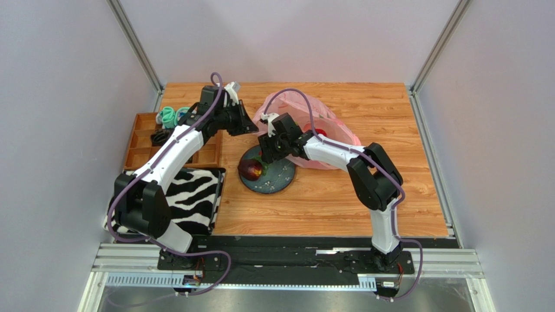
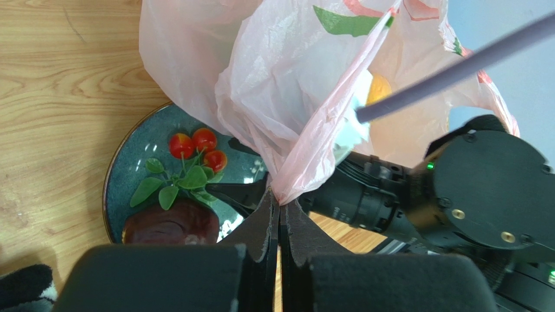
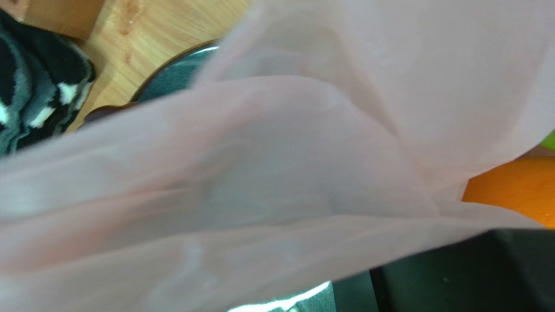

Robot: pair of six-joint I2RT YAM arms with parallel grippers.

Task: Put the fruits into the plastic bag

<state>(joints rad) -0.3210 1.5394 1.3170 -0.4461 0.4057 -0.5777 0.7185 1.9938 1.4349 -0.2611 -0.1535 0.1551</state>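
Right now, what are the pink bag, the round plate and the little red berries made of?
The pink bag looks like thin plastic film: see-through, crinkled and shiny. The plate seems to be glazed ceramic, though it could be hard plastic: blue-green, speckled, glossy, with a brownish rim. The red berries look like smooth moulded plastic, and their leaves look too flat and even to be real.

Overhead view looks down from behind the arms [image 1: 176, 149]; both wrist views sit close on plastic bag [image 2: 280, 71] and plate [image 2: 130, 162].

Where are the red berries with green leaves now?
In the left wrist view, the red berries lie on the dark plate, beside the dark purple fruit and left of the pink bag.
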